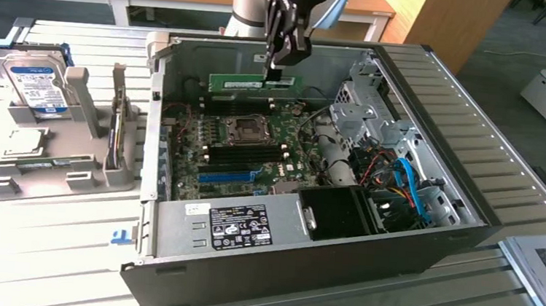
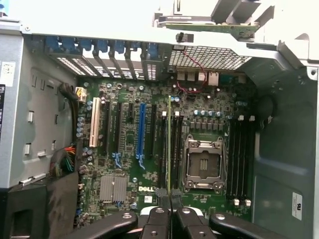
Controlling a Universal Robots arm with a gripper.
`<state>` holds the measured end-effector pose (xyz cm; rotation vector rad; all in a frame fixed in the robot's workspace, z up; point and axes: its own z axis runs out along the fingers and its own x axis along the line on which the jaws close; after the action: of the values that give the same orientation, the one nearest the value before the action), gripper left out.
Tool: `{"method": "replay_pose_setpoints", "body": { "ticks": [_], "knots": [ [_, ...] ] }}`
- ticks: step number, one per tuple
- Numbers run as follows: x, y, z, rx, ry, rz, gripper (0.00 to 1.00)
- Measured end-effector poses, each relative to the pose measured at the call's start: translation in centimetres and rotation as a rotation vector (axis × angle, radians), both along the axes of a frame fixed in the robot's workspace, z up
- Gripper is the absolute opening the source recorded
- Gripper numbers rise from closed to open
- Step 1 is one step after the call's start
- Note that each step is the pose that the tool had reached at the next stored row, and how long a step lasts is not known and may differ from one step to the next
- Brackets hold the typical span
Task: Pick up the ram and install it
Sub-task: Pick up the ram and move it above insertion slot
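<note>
Claw (image 1: 277, 70) is pinched nearly closed on the top edge of the ram (image 1: 241, 82), gripping it toward one end. The stick hangs level, chips facing out, inside the open PC case (image 1: 341, 275). In the exterior view it sits at roughly 12 o'clock from the CPU socket (image 1: 248, 129), above the motherboard (image 1: 243, 167) and near the case's far wall. In the wrist view the ram (image 2: 169, 144) is edge-on between the claw (image 2: 170, 200) tips, running parallel to the memory slots (image 2: 162, 149) just beside the socket; can't tell if it touches one. The hard drive (image 1: 33, 84) stands in a grey holder (image 1: 57, 176) on the worktop (image 1: 40, 259), at 9 o'clock of the case.
</note>
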<state>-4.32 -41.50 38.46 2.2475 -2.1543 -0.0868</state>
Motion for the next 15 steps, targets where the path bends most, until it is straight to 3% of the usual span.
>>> {"method": "replay_pose_setpoints", "body": {
  "ticks": [12,15],
  "knots": [
    [0.0,1.29,-0.03,0.0,0.0001,0.0,0.12],
    [0.0,1.35,-0.03,0.0,0.0,0.0,0.12]
  ]
}}
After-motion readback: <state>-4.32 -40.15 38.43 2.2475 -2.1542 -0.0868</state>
